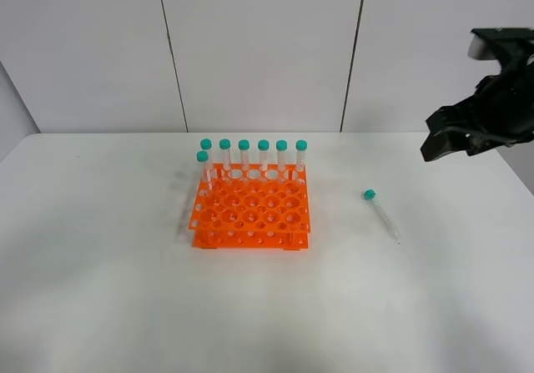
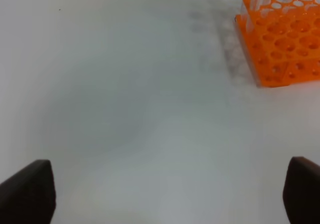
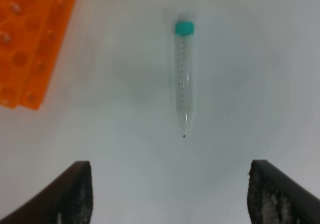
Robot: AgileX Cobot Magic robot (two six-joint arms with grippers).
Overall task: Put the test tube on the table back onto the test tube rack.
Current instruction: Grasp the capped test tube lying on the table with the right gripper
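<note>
We see the test tube lying flat on the table, right of the test tube rack, not touching. Right gripper above it, jaws apart, empty; left gripper jaws apart too.

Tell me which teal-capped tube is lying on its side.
The test tube lying alone on the table, right of the test tube rack; the others stand upright in it.

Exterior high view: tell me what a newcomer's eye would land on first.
The bright orange test tube rack at mid-table stands out first, with seven teal-capped tubes standing mostly in its far row. Next comes the lone test tube lying flat on the white table to the rack's right. The black right gripper is open above the far right corner.
</note>
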